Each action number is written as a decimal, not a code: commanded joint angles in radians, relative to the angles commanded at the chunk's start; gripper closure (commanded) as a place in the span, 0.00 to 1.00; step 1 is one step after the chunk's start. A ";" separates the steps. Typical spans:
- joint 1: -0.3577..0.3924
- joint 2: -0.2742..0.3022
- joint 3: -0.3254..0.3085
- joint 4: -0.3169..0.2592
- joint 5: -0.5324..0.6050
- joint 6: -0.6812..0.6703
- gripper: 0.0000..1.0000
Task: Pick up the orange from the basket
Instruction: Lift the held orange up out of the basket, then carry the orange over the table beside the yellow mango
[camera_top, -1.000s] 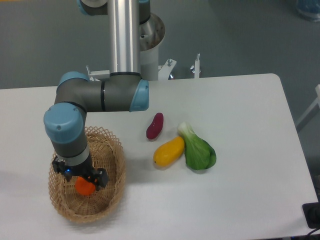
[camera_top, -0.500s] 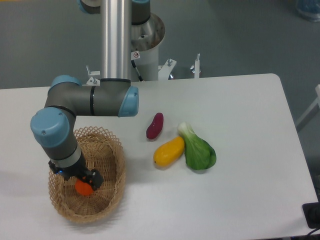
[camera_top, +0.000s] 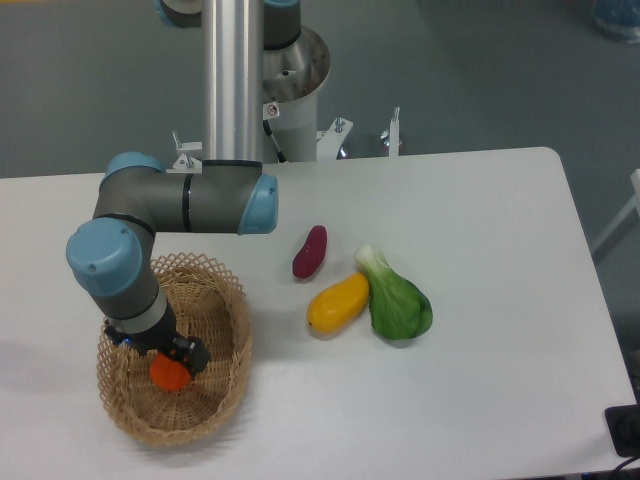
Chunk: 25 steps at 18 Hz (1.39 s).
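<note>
The tan wicker basket (camera_top: 215, 390) stands at the front left of the white table. The small bright orange (camera_top: 170, 373) lies inside it. My gripper (camera_top: 165, 362) reaches down into the basket from above, right over the orange. The wrist hides most of the fingers. Dark finger parts show at both sides of the orange's top, so the jaws seem to stand around it. I cannot tell whether they press on it. The orange seems to lie low in the basket.
On the table to the right lie a purple sweet potato (camera_top: 310, 251), a yellow mango-like fruit (camera_top: 338, 303) and a green bok choy (camera_top: 396, 299). The arm's elbow (camera_top: 190, 196) hangs above the basket's back rim. The robot's base column (camera_top: 235, 80) stands behind.
The arm swung left from a second ago, then shifted slightly right. The gripper stays over the orange in the basket, which shows a little more now.
</note>
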<state>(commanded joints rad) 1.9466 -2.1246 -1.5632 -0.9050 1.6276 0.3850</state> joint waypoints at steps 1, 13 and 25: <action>0.000 -0.002 0.003 0.000 0.000 0.000 0.30; 0.002 0.002 0.008 0.002 -0.002 0.015 0.48; 0.127 0.182 0.009 -0.066 -0.037 0.268 0.47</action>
<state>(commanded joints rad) 2.0738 -1.9422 -1.5539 -0.9708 1.5908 0.6531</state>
